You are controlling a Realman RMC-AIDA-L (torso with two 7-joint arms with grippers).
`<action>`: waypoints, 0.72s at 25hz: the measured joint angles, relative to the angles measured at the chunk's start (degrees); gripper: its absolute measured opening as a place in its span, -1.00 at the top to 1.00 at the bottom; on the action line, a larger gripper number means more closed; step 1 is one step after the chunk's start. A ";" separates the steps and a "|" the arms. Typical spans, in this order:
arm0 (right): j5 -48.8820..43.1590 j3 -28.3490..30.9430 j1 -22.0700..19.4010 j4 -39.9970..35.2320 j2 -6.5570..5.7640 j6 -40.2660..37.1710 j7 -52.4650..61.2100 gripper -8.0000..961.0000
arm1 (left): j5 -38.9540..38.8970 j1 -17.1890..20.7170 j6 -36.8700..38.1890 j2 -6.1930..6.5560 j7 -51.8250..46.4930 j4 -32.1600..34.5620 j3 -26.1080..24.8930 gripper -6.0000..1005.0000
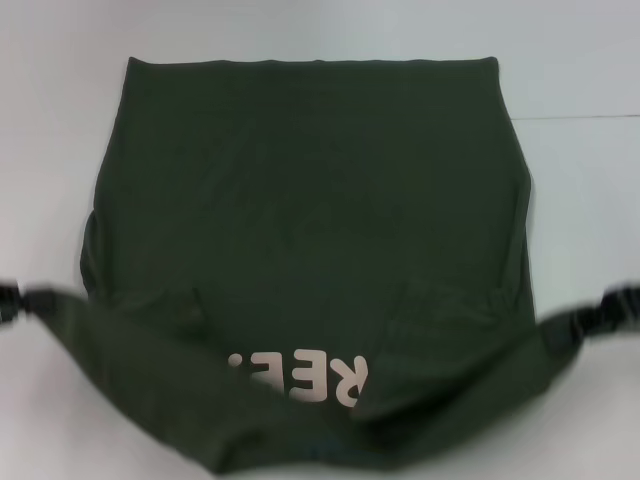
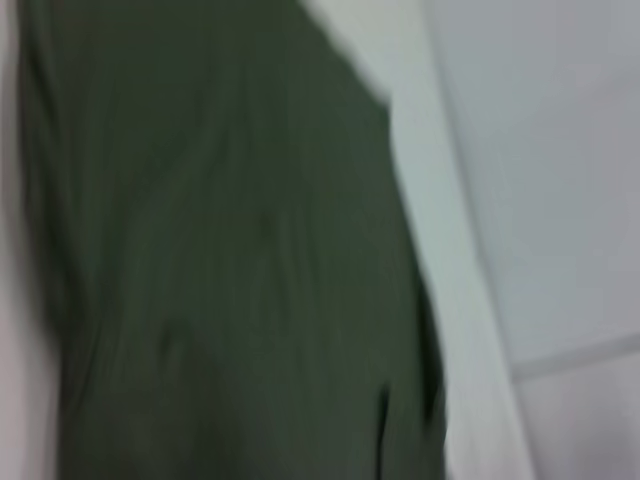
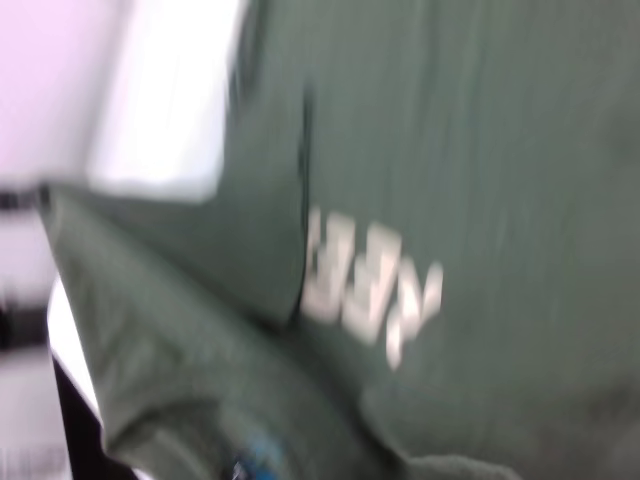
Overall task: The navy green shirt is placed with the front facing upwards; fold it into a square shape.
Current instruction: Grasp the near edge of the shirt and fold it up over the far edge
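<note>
Between both pincers, soft olive shirt (image 1: 300,220) sags

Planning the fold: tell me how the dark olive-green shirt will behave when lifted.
The dark olive-green cotton shirt is probably floppy: it sags between the left gripper and right gripper. Likely light; it creases, so it may bunch.

White table (image 1: 580,70), matte and evenly lit, fills the head view; a thin straight seam (image 1: 580,117) crosses the table toward its right edge; in the left wrist view the same pale table (image 2: 560,150) shows a faint seam line (image 2: 580,358); no walls or windows visible.
</note>
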 joint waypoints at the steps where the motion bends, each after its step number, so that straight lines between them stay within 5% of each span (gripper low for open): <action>1: 1.04 1.36 -0.22 0.11 -0.37 0.96 0.23 0.94 | -1.91 -0.14 -1.68 0.04 -0.09 -0.77 -0.73 0.89; 8: 11.48 6.79 -1.72 0.81 -0.58 11.04 1.43 0.94 | -15.81 -0.87 -15.88 -0.96 3.16 -8.71 -0.85 0.89; 18: 21.04 6.62 -3.35 2.45 4.96 32.07 -3.59 0.94 | -24.33 -2.36 -36.26 -5.36 16.46 -18.78 -0.86 0.88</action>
